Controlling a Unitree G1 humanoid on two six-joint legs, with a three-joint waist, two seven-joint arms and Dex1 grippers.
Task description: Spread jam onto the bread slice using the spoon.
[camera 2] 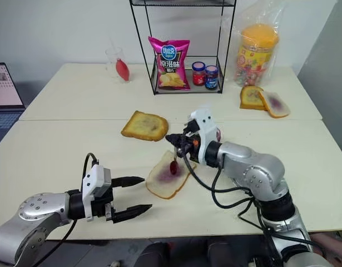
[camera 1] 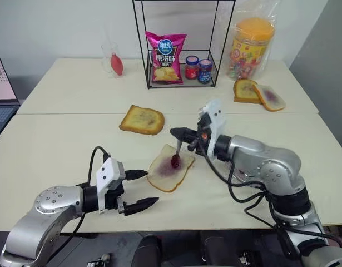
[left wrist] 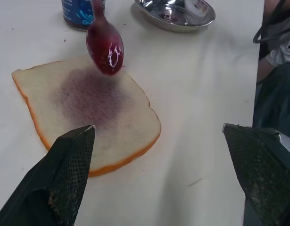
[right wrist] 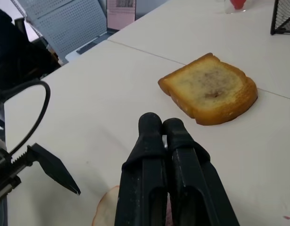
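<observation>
Right tool (camera 1: 181,133) clamps spoon (camera 1: 176,158) by its slim, slippery handle — bowl over bread (camera 1: 169,170), mid-surface. Left tool (camera 1: 140,189) wide, empty. Bread soft — press lightly.

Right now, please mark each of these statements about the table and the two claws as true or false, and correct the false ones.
1. The right claw is shut on the spoon. True.
2. The spoon's bowl hangs over the bread slice with the purple smear. True.
3. The left claw is holding the bread slice. False: it is open and empty, apart from the slice.
4. The browner toasted slice lies inside the wire rack. False: it lies on the table, in front of the rack.
5. A chip bag stands in the rack. True.
</observation>
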